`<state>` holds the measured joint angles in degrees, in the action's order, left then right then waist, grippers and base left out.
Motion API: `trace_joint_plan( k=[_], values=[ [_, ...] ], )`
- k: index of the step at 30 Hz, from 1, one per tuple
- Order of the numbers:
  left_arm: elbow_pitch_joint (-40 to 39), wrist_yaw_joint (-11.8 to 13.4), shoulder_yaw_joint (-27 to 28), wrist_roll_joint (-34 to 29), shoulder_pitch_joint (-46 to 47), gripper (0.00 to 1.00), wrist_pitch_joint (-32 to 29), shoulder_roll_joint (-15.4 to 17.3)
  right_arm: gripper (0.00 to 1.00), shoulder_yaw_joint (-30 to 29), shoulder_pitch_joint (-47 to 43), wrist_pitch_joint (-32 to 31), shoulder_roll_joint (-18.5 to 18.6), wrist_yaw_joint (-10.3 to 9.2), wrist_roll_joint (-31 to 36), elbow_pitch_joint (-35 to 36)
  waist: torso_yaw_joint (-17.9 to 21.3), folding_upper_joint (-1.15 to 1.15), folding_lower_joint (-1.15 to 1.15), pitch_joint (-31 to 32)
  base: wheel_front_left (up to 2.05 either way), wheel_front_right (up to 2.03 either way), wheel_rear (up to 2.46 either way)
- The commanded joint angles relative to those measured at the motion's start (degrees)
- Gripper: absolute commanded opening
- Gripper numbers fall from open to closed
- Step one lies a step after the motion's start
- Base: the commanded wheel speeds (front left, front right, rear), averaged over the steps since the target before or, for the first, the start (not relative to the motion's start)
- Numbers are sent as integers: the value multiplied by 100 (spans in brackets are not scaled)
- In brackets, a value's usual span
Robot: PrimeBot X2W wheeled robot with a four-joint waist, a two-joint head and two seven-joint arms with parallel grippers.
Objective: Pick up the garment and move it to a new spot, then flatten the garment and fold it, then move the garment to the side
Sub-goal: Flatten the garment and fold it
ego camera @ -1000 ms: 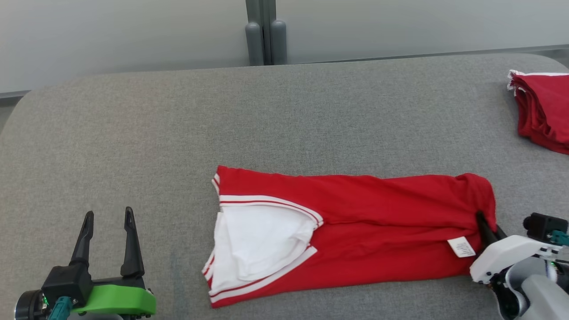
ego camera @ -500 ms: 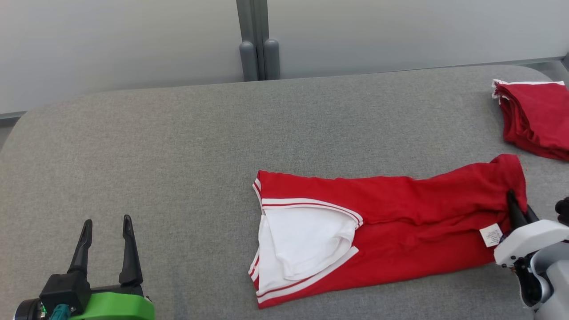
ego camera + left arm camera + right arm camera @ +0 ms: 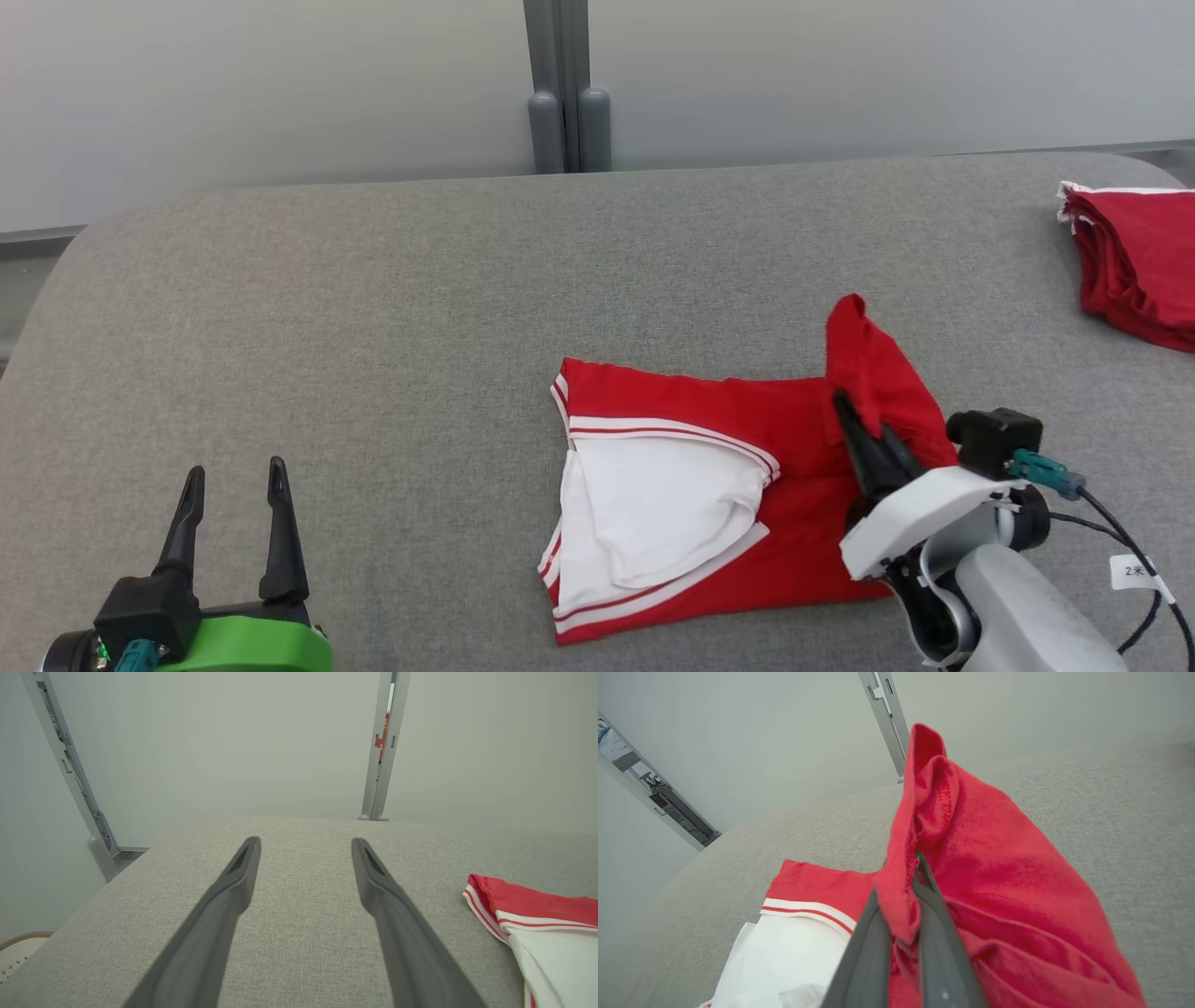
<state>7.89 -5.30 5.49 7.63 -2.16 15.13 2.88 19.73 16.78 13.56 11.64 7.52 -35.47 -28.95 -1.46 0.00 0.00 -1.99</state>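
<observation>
White-trimmed red jersey on grey surface, right tool pinching jersey's lifted end, left tool spread, well left of jersey

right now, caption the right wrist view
Right gripper pinches one end of the red garment, raised off the table.

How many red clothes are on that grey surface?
2: a red garment in the middle, one end pinched by the right gripper, and a folded red pile at the right edge, possibly several pieces.
</observation>
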Motion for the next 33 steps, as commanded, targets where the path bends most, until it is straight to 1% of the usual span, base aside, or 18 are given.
trace_joint_plan(
  k=[1,5,11,17,22,23,24,25,27,30,33],
  values=[
    [12,-7,-16,40,-37,100,-1,8,0,107,-28,-42,-68,-8,29,93,-62,0,0,-6,0,0,0],
    [-19,27,-64,52,-39,100,-2,7,0,458,-10,-136,-321,-7,45,287,-159,0,0,-31,0,0,0],
    [21,30,-115,69,33,100,-2,7,0,917,146,-214,-650,-7,-6,318,-291,0,0,-75,0,0,0],
    [76,63,-209,117,132,100,-1,7,0,1339,335,-130,-834,-6,-129,71,-427,0,0,-109,0,0,0],
    [107,82,-278,153,197,100,-1,7,0,1579,514,-10,-868,-6,-330,-238,-512,0,0,-138,0,0,0],
    [109,91,-286,156,204,100,-1,7,7,1668,562,12,-872,-6,-414,-301,-524,0,0,-143,0,0,0],
    [116,89,-283,158,201,100,-2,7,49,1728,606,40,-869,-6,-452,-327,-530,0,0,-145,0,0,0],
    [124,84,-275,157,201,100,-1,7,100,1769,652,56,-869,-6,-522,-357,-533,0,0,-147,0,0,0],
    [129,80,-260,160,195,100,-1,7,100,1790,734,102,-865,-6,-526,-394,-522,0,0,-143,0,0,0],
    [144,90,-225,157,154,100,-2,7,100,1653,851,151,-866,-6,-408,-396,-469,0,0,-121,0,0,0],
    [134,97,-230,138,132,100,-1,7,100,1298,934,160,-832,-6,-206,-191,-401,0,0,-100,0,0,0]
  ],
)
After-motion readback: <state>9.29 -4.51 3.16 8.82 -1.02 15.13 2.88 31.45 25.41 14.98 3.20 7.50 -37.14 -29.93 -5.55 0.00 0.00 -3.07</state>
